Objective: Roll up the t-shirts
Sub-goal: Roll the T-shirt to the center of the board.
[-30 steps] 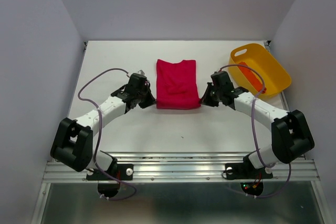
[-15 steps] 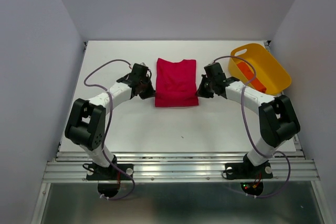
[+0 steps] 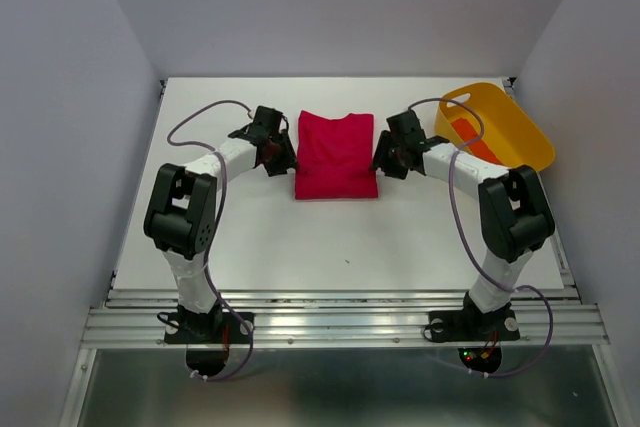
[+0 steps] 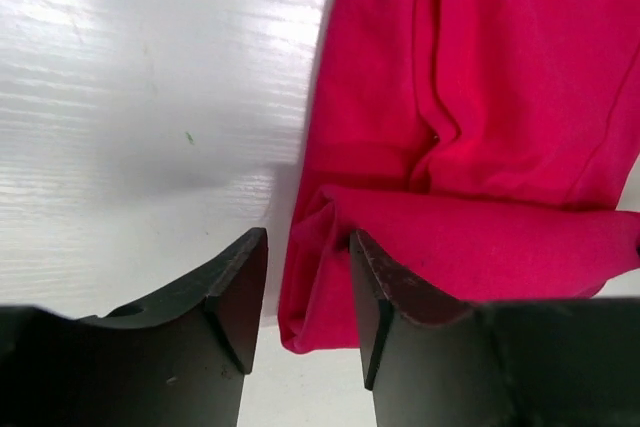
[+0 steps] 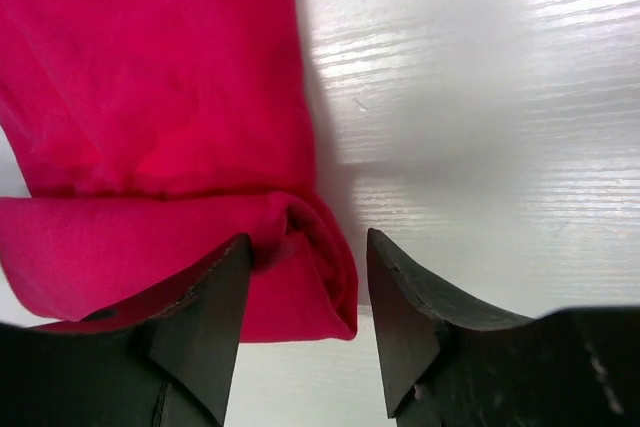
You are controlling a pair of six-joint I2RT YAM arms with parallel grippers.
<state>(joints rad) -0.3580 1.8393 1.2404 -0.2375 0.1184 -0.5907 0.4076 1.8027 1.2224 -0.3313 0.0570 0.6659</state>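
Your left pincer (image 4: pixel 307 237) and right pincer (image 5: pixel 307 237) are standing open, each straddling a rolled end of the crimson cloth t-shirt (image 3: pixel 336 152) lying toward the far edge of the white surface (image 3: pixel 300 237).

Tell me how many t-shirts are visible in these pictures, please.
2. The crimson t-shirt lies on the table, its near edge rolled over. The orange-red t-shirt sits inside the yellow tub at far right. The tub may hide more.

Roll advances!
The crimson t-shirt (image 3: pixel 336 155) has its near edge rolled farther up the tabletop (image 3: pixel 260 237); left tool (image 4: pixel 308 247) and right tool (image 5: pixel 308 247) now parted.
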